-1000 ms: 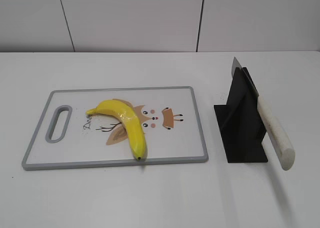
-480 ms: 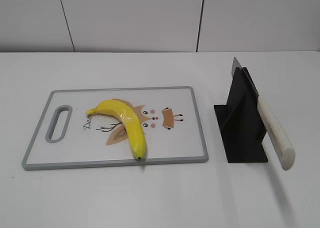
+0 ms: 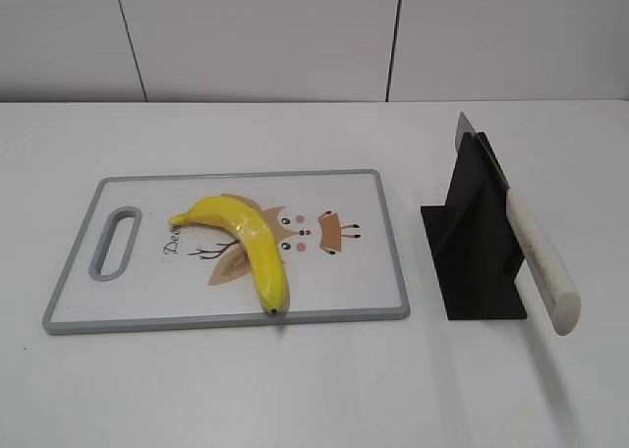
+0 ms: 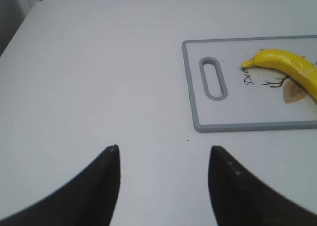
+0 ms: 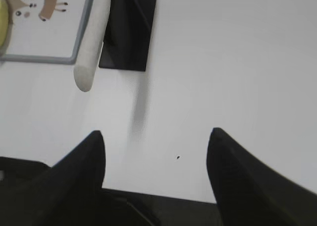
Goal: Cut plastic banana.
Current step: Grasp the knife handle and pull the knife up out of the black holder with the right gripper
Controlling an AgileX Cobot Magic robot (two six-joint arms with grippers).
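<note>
- Exterior view: a yellow plastic banana (image 3: 246,240) lies on a grey-rimmed white cutting board (image 3: 385,234), curved, with its stem end toward the board's slotted handle hole (image 3: 115,243) and its dark tip touching the near rim. It covers part of a printed cartoon deer (image 3: 305,235).
- To the right of the board, apart from it, a black knife stand (image 3: 474,256) sits on the white table (image 3: 314,389). A knife (image 3: 521,234) rests tilted in the stand, its white handle (image 3: 543,263) jutting toward the camera and the blade (image 3: 464,128) showing behind the top of the stand. Neither arm appears in this view.
- Left wrist view: the left gripper (image 4: 163,159) hangs over bare table, its 2 dark fingertips (image 4: 110,171) spread wide with nothing between them. The cutting board (image 4: 190,94) lies ahead and to the right, well apart from the gripper, with the handle hole (image 4: 213,78) nearest. The stem half of the banana (image 4: 286,67) shows at the right edge of the picture.
- Right wrist view: the right gripper (image 5: 156,154) is likewise parted and empty, its 2 fingertips (image 5: 225,159) over bare table. Ahead on the left stand the knife stand (image 5: 129,30) and the knife handle (image 5: 93,40), which points toward the gripper yet is clear of it. A corner of the cutting board (image 5: 79,35) and a sliver of the banana (image 5: 3,17) sit at the upper left.
</note>
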